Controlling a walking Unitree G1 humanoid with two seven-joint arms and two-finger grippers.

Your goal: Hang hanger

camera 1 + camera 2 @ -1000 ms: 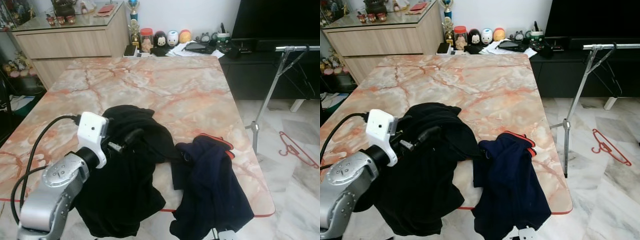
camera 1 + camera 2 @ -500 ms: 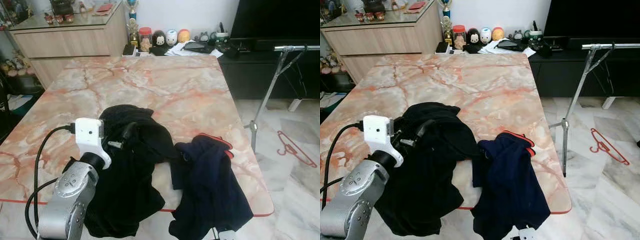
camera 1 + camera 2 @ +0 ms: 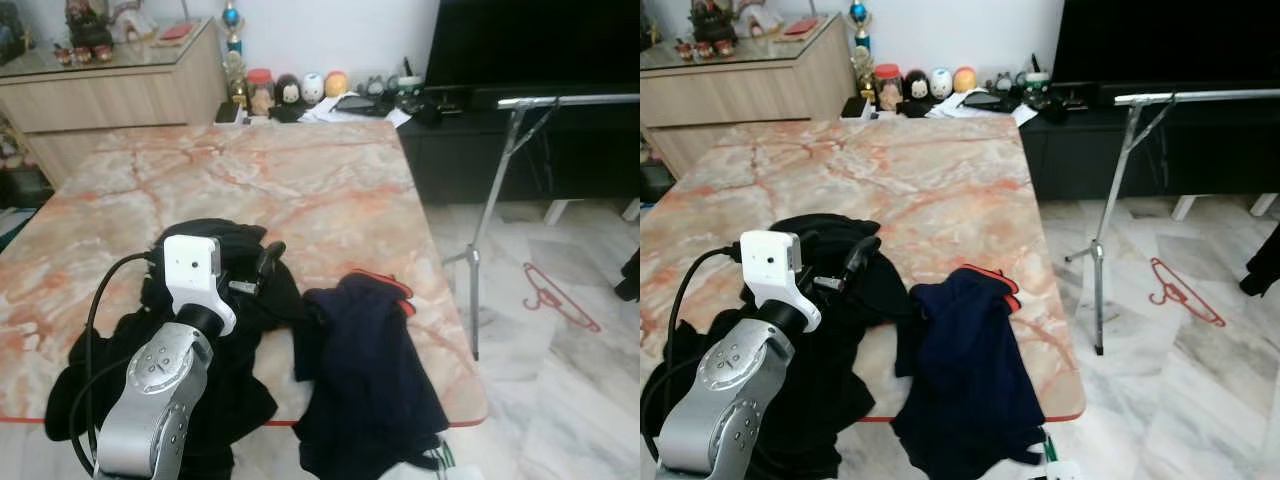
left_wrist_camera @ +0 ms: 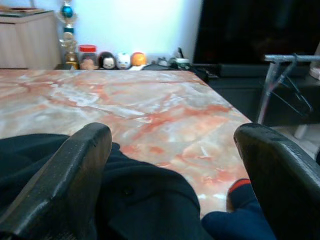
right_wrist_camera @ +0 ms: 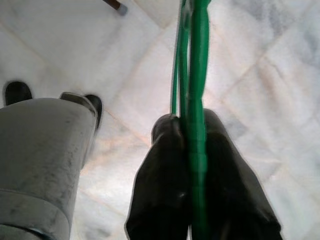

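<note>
R pincer (image 5: 192, 165) clamping green hanger (image 5: 196, 90), L pincer (image 4: 175, 165) agape over black garment (image 3: 225, 300)

A home, living and dining room by the look of it. I stand at a marble-topped table (image 3: 300, 170) strewn with dark clothes (image 3: 365, 370). Beyond it, a wooden sideboard (image 3: 110, 85) carrying ornaments, a trophy (image 3: 233, 40), and a row of small round figurines (image 3: 300, 87) on a low black TV console (image 3: 480, 150). A large dark television (image 3: 540, 45), a metal clothes rack (image 3: 500, 190), and polished marble floor tiles (image 3: 570, 380).
</note>
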